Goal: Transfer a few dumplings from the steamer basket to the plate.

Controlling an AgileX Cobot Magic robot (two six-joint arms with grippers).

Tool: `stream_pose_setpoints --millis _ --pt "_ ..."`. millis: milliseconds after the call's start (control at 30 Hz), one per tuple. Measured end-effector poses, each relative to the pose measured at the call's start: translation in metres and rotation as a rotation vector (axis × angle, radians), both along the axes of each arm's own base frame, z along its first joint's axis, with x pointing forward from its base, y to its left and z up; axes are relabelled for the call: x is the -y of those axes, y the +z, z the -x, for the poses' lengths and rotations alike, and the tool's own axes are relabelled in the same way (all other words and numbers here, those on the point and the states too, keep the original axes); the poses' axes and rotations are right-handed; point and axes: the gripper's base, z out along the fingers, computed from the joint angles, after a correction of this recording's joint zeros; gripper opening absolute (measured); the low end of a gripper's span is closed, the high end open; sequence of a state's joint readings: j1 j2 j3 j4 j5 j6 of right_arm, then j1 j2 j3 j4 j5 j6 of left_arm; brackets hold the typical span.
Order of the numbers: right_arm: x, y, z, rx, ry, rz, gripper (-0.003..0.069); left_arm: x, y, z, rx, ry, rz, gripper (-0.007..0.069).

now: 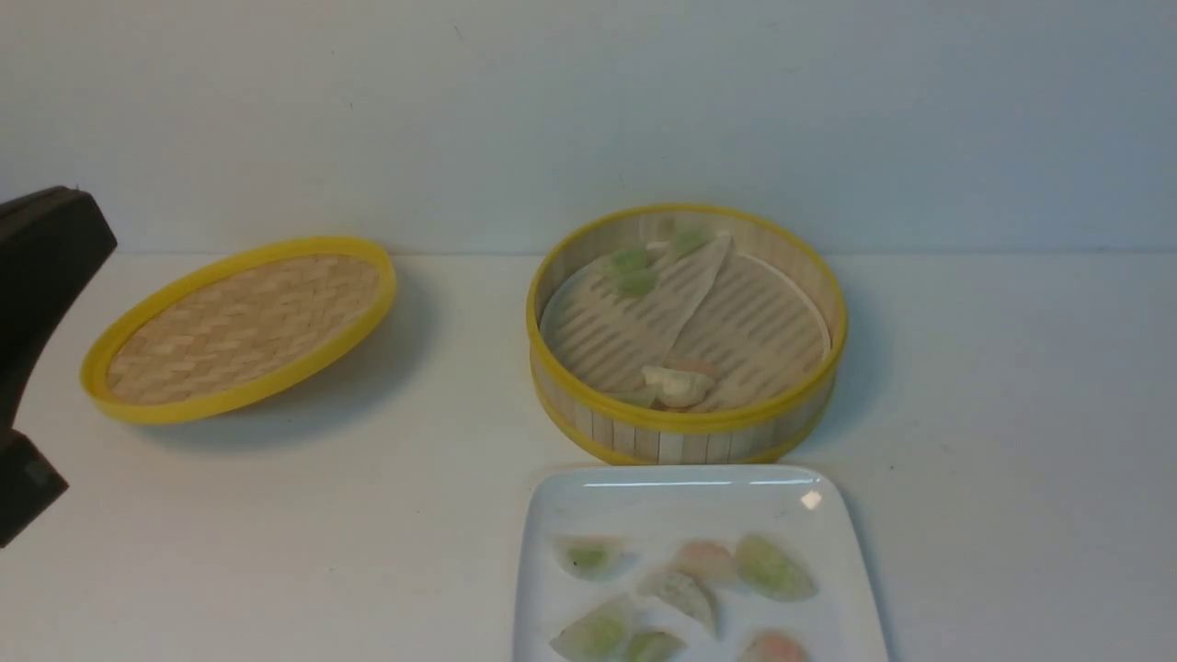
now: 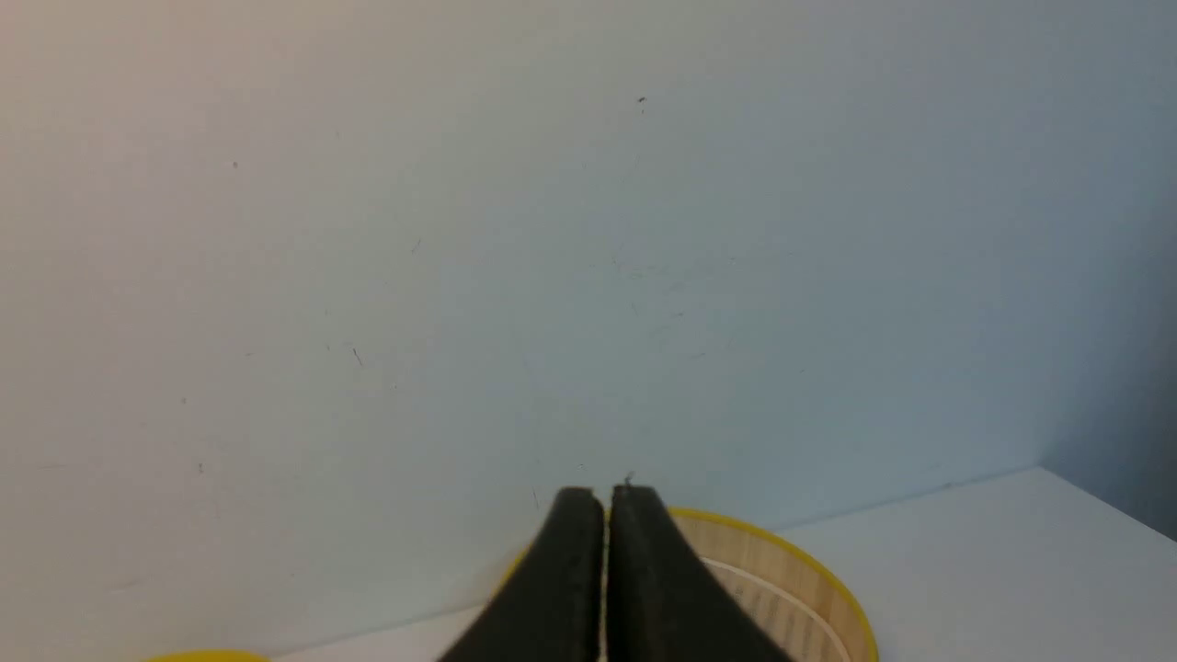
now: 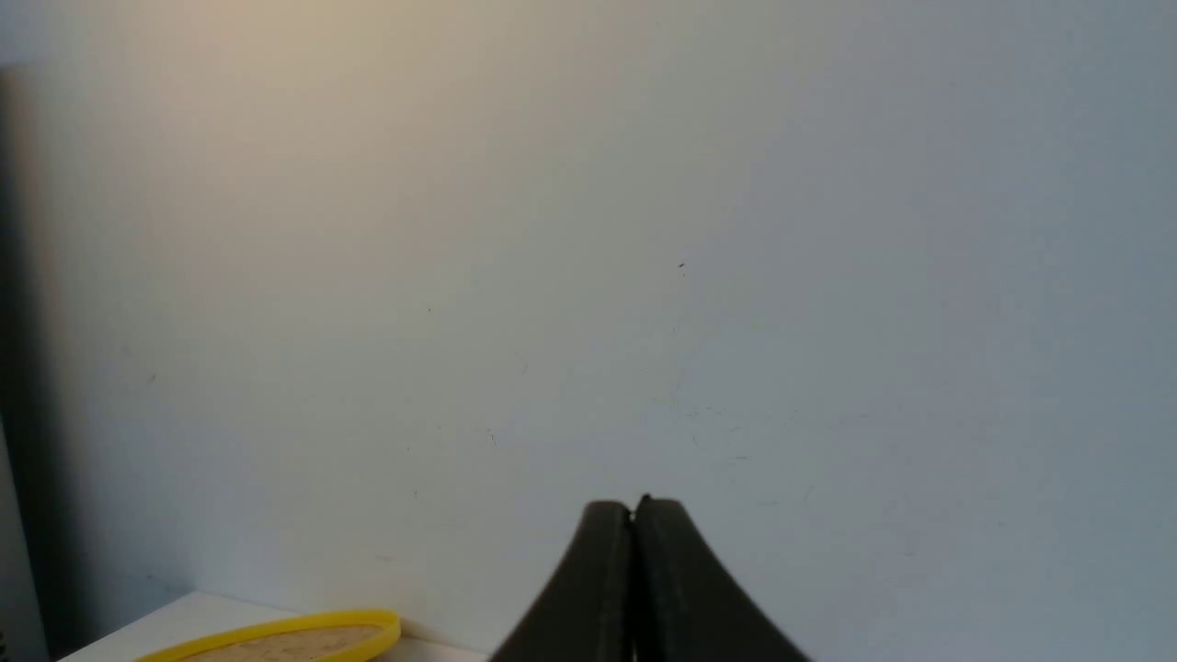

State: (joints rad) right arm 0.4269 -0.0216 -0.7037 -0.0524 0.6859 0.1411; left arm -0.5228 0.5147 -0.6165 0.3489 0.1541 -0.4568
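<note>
The plate (image 1: pixel 552 515) fronts the steamer basket (image 1: pixel 685 432); lid (image 1: pixel 239 326) left.

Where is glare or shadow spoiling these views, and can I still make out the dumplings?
Front view: soft, slightly blurred; a small glare spot on the plate far rim; dumplings there read as pale smudges; lid and steamer basket cast soft shadows. Left wrist view: mostly wall, shut left pincer dark. Right wrist view: warm cast on wall, shut right pincer dark.

woven lid (image 1: pixel 241 329) w/ yellow rim: tilted on white table (image 1: pixel 441 515), ahead-right of left claw, well apart. pale wall (image 1: pixel 588 110) behind, faint specks, far beyond both claws.
</note>
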Motion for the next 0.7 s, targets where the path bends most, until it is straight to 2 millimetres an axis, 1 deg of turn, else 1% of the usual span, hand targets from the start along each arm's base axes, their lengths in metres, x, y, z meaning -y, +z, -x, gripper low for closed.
stream_pose_setpoints --millis 167,333,500,700 --pt "0.000 0.000 0.000 -0.001 0.001 -0.003 -0.0014 0.000 -0.001 0.000 -0.002 -0.001 0.000 -0.0006" --pt "0.000 0.000 0.000 -0.001 0.001 -0.002 -0.0014 -0.002 -0.013 0.002 -0.006 0.006 -0.032 -0.0006" --pt "0.000 0.000 0.000 -0.002 0.001 -0.002 -0.0014 -0.011 -0.033 0.008 0.000 0.054 -0.030 -0.0006" --pt "0.000 0.000 0.000 -0.002 0.001 -0.003 -0.0014 -0.027 -0.083 0.017 -0.033 0.198 -0.004 -0.0006"
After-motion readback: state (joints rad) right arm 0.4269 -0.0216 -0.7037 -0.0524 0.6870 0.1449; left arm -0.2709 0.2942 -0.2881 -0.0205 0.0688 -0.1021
